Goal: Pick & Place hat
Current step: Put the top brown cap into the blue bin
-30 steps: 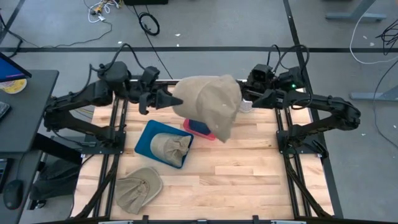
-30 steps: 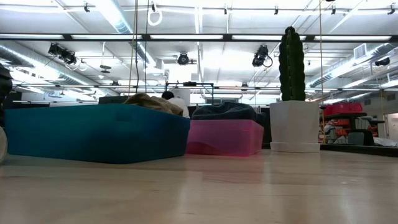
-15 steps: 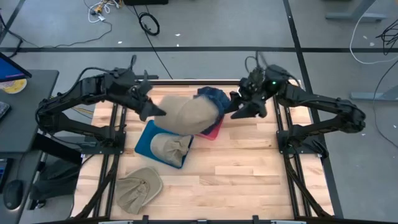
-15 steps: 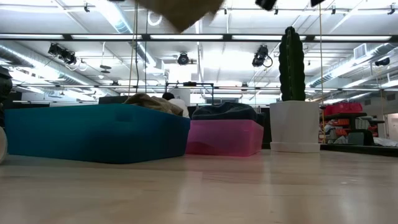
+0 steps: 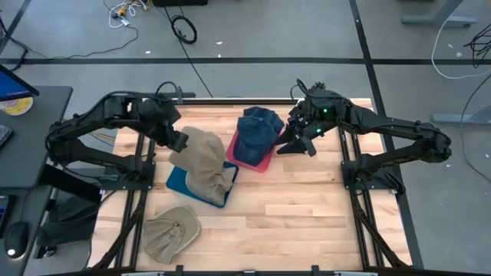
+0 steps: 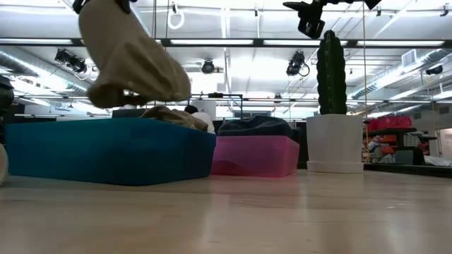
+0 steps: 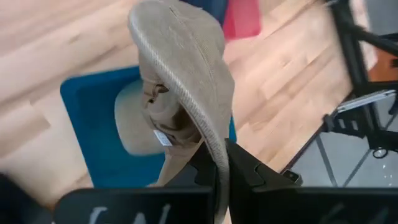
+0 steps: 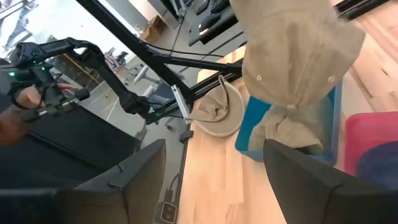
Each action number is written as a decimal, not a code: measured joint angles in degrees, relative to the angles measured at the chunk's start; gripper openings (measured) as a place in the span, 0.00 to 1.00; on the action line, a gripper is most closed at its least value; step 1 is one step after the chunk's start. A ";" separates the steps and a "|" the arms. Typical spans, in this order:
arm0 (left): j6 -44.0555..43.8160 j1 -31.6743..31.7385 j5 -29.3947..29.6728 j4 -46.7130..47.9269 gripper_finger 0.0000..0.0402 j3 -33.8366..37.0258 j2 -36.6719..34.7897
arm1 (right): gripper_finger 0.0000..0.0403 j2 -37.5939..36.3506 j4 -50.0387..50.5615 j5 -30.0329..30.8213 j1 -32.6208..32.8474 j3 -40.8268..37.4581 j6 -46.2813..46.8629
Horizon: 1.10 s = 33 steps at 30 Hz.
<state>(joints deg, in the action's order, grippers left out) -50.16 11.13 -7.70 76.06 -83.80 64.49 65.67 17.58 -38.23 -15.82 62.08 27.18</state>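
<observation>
A tan hat [image 5: 204,157] hangs from my left gripper [image 5: 181,142] above the blue bin [image 5: 178,178]; the low view shows the tan hat [image 6: 131,60] just over that bin [image 6: 106,152]. A second tan hat [image 5: 215,184] lies inside the bin. A third one [image 5: 170,231] lies flat on the table near its near-left corner. A dark blue hat [image 5: 257,129] sits in the pink bin [image 5: 247,159]. My right gripper [image 5: 295,142] hovers open to the right of the pink bin, touching nothing. My left gripper [image 7: 219,160] pinches the tan hat by the edge of its brim [image 7: 214,140] between its two fingers. They come slanting down from the table's left. The hat [image 7: 180,68] is lifted clear and droops slack below the fingers, over the blue bin [image 7: 87,102].
A tall cactus in a white pot [image 6: 332,106] stands beyond the pink bin [image 6: 254,156]. Bare wood lies across the near and right parts of the table [image 5: 291,222]. A dark desk [image 5: 31,130] sits off the left edge.
My left gripper has carried the tan hat down and toward the near-left, from high over the pink bin to just above the blue bin. The hat, spread wide between both arms a second ago, now hangs narrow from the left gripper alone. My right gripper has dropped and drawn apart from it.
</observation>
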 joint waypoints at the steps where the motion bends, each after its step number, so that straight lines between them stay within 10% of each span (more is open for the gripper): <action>1: -0.28 -0.40 -0.43 0.04 0.03 0.65 0.02 | 0.67 0.00 -0.02 0.28 0.17 0.00 -0.02; 14: -4.17 -2.75 -4.90 -1.04 0.03 12.21 -0.03 | 0.67 0.00 0.02 0.52 0.88 0.00 -0.26; 26: -6.65 -2.75 -5.91 -30.72 0.03 28.25 0.00 | 0.67 0.00 0.02 0.54 0.87 0.00 -0.17; 33: -7.28 -2.75 -6.76 -31.93 0.03 32.49 -0.06 | 0.67 0.00 0.02 1.76 0.88 0.02 0.28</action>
<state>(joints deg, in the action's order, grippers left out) -57.44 8.38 -14.46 44.13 -51.31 64.43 65.67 17.60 -36.48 -14.94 62.11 27.46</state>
